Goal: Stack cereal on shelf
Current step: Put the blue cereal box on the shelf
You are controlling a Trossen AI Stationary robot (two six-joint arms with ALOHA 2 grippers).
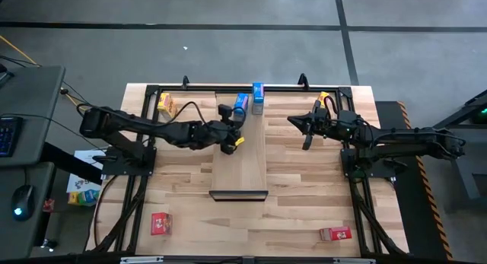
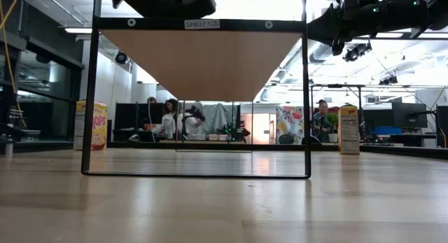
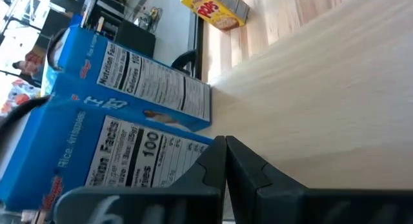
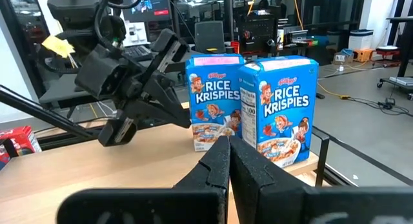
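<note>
The shelf (image 1: 238, 154) is a pale plank raised on a black frame (image 2: 91, 96). Two blue cereal boxes (image 1: 242, 103) (image 1: 258, 97) stand upright on its far end and show in the right wrist view (image 4: 213, 98) (image 4: 281, 108). My left gripper (image 1: 227, 113) is shut just near-left of the nearer blue box (image 3: 110, 166). My right gripper (image 1: 294, 120) is shut and empty, above the table to the right of the shelf. One yellow box (image 1: 166, 104) stands at the far left. Another yellow box (image 2: 348, 129) stands at the far right. Two red boxes (image 1: 160, 222) (image 1: 335, 233) lie near the front edge. My left gripper's shut fingers (image 4: 173, 44) stand close by the lower part of the nearer blue box (image 4: 193, 66). I cannot tell whether they touch it.
The frame's black posts (image 2: 306, 96) and rails (image 1: 228, 87) run around the shelf. The shelf's dark lip (image 1: 238, 194) faces the near edge, with bare plank behind it. People sit in the room beyond the table (image 2: 171, 117).
</note>
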